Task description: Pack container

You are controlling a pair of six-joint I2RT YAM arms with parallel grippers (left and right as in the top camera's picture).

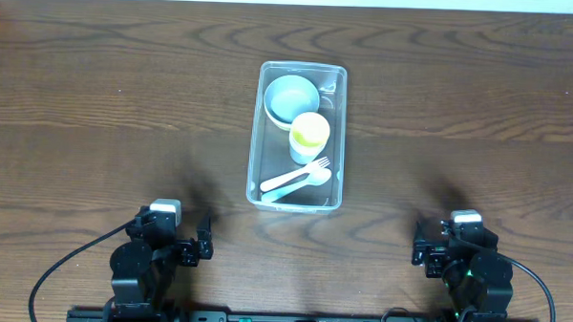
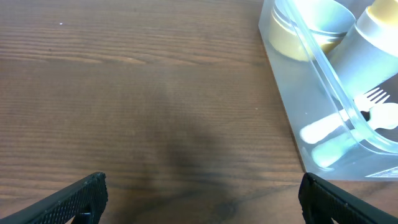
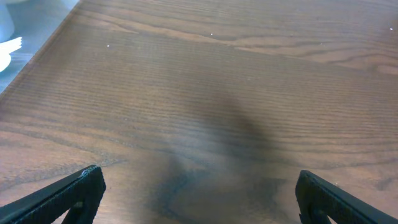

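The clear rectangular container (image 1: 254,150) lies at the table's middle, its long side running front to back. Inside are a pale blue bowl (image 1: 292,97) at the far end, a yellow cup (image 1: 310,131) in the middle, and a white fork (image 1: 307,171) with a pale spoon (image 1: 303,185) at the near end. My left gripper (image 1: 174,226) hovers at the front left, open and holding nothing. My right gripper (image 1: 456,234) is at the front right, also open and holding nothing. The left wrist view shows the container's wall (image 2: 292,106) to the upper right of the left gripper (image 2: 202,186).
Dark wooden tabletop (image 1: 97,126) stretches on both sides of the container. In the right wrist view, only bare wood lies ahead of the right gripper (image 3: 199,180), with the container's corner (image 3: 28,34) at the far upper left. Black cables run from both arm bases.
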